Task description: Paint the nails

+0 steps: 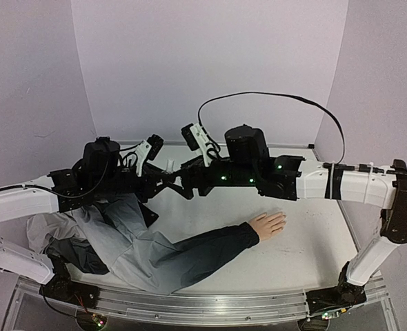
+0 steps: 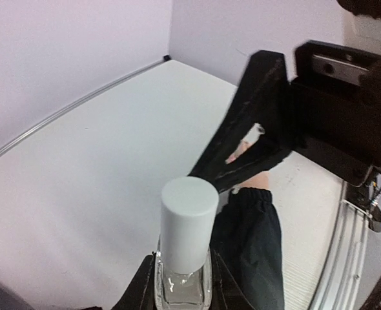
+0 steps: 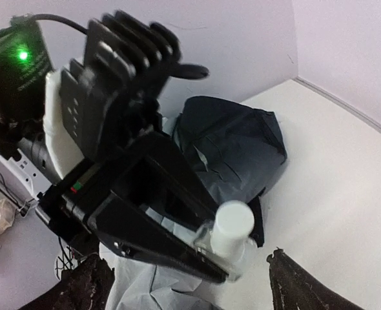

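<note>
The pale mannequin hand lies flat on the white table at the end of a dark sleeve. Its nails are too small to make out. Above the table's middle my left gripper is shut on a small clear bottle with a white cap. My right gripper faces that cap with its jaws open wide, one dark finger on each side and clear of it. In the top view the two grippers meet tip to tip, left gripper against right gripper.
A grey and dark garment is heaped at the left, under the left arm. A black cable loops above the right arm. Pale walls close the back and sides. An aluminium rail runs along the near edge.
</note>
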Robot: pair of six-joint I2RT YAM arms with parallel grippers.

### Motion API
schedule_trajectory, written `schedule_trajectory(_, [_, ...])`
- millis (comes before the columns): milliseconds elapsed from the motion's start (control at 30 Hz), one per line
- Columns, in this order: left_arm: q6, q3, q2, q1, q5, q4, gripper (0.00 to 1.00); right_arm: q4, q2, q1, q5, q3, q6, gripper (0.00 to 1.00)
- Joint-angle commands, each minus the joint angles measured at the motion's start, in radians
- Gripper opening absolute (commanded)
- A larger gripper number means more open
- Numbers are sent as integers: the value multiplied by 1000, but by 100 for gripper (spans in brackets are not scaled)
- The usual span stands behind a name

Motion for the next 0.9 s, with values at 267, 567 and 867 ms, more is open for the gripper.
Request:
schedule_trajectory(267, [-42,62,31,3,-227,43,0,-27,-48,13,327,33,298,91])
schedule_trajectory(567, [-16,57,37,2,-184,40,0,-35,130,13,319,198,360,66])
schedule_trajectory(867, [-19,45,21,2,-97,40,0,-37,197,12,269,266,333,18])
